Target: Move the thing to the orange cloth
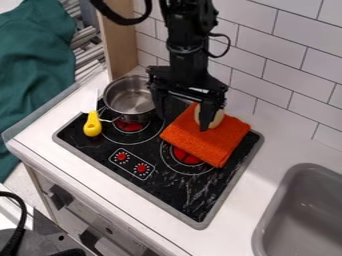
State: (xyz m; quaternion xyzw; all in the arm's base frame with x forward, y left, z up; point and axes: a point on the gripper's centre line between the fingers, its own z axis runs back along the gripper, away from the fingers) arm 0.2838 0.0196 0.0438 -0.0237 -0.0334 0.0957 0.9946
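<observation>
Pincer: I hold my fingers parted over the orange cloth [202,144], toward the cooktop's back edge; my pincer [182,121] is released.
Pale rounded thing [217,118]: on the cloth at its back side, partly hidden behind one of my fingers.
Cloth: folded, lying near the cooktop's [194,195] back right corner, partly over a red burner.
Metal pot [127,99]: upright near the back left corner.
Yellow handle [92,125]: beside the pot, near the left edge.
Grey sink [310,215]: right of the cooktop.
</observation>
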